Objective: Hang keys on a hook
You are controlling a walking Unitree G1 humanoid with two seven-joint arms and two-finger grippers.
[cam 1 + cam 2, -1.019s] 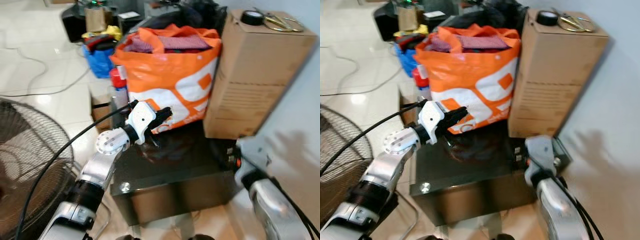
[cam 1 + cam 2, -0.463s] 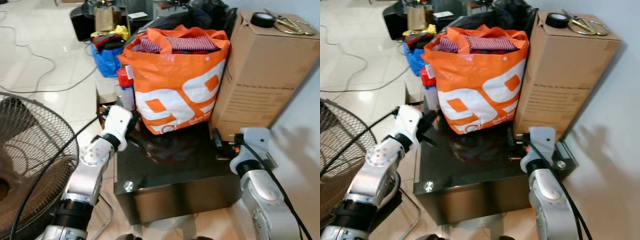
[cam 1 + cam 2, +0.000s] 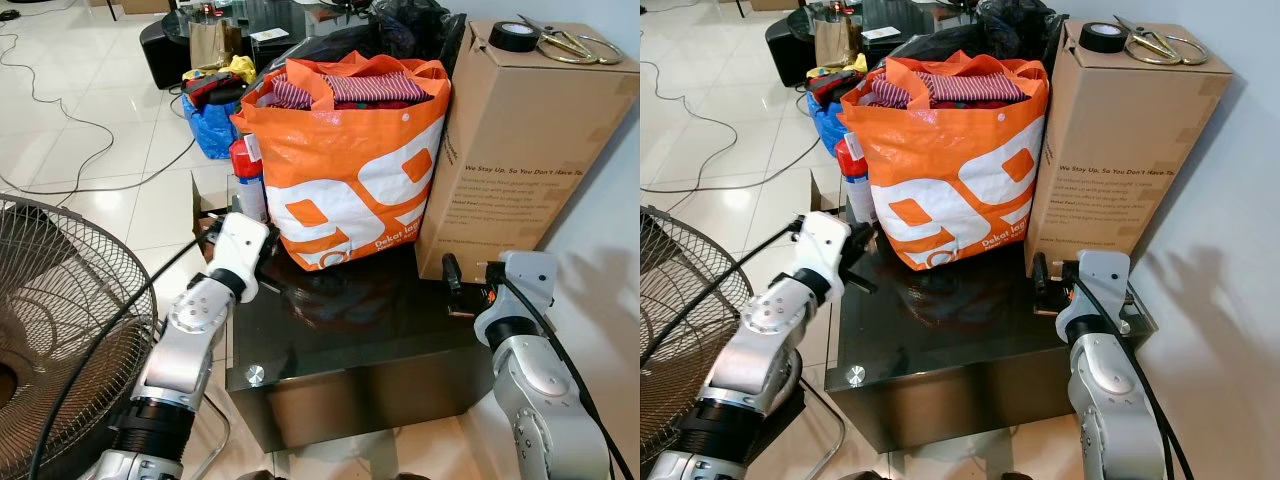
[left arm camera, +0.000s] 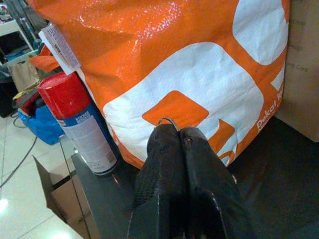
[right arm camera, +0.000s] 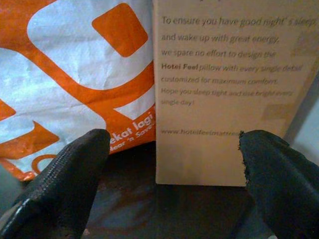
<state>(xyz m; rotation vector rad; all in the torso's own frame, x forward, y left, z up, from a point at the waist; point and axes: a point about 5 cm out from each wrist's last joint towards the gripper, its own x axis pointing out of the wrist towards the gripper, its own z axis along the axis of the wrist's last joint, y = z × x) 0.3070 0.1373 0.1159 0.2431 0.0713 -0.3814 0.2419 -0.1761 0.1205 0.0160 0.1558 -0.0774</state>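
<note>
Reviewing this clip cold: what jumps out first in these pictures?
The big orange and white bag, stuffed with clothes, stands on the dark glass table beside a tall cardboard box with a tape roll on top. The left gripper, shut on a thin wire ring, hovers near the bag and a red-capped spray can; the right gripper is open toward the box.

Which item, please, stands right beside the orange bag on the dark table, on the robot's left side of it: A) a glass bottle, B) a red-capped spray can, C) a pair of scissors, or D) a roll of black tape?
B: a spray can with a red cap stands against the orange bag on the table; the tape and scissors lie on top of the cardboard box.
</note>
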